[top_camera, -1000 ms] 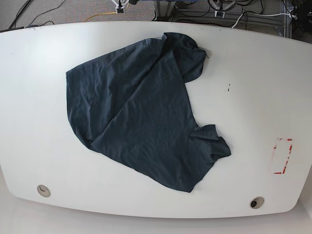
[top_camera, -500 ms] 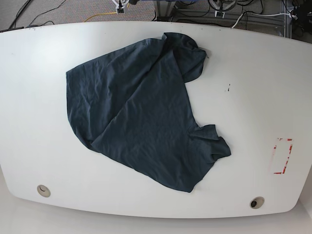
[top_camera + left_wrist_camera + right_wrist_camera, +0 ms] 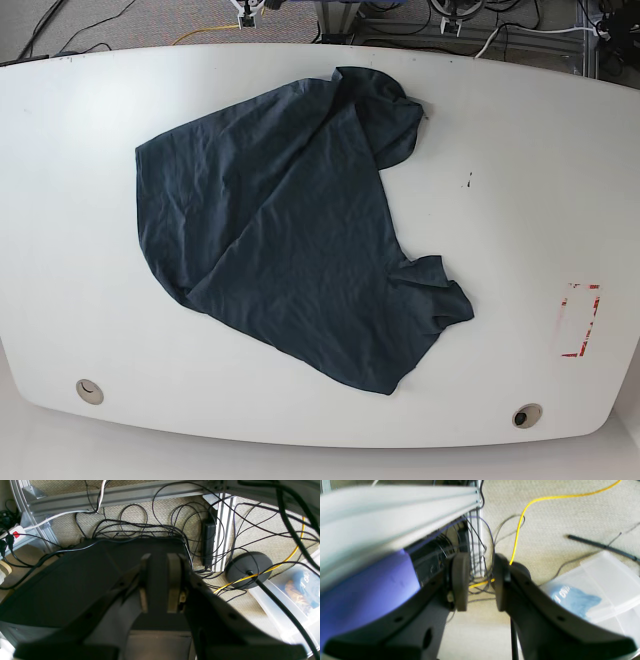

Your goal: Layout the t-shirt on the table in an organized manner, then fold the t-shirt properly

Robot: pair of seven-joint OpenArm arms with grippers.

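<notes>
The dark navy t-shirt lies spread but rumpled and partly folded over itself across the middle of the white table. One sleeve sticks out at the lower right, and fabric bunches near the far edge. Only the tips of both arms show at the top edge of the base view. My left gripper hangs over the floor beside a black case, jaws slightly parted with nothing between them. My right gripper is also off the table, over carpet and cables, open and empty.
Two grommet holes sit near the table's front edge. A red tape rectangle marks the right side. Cables, aluminium rails and a clear plastic bin lie on the floor below the grippers.
</notes>
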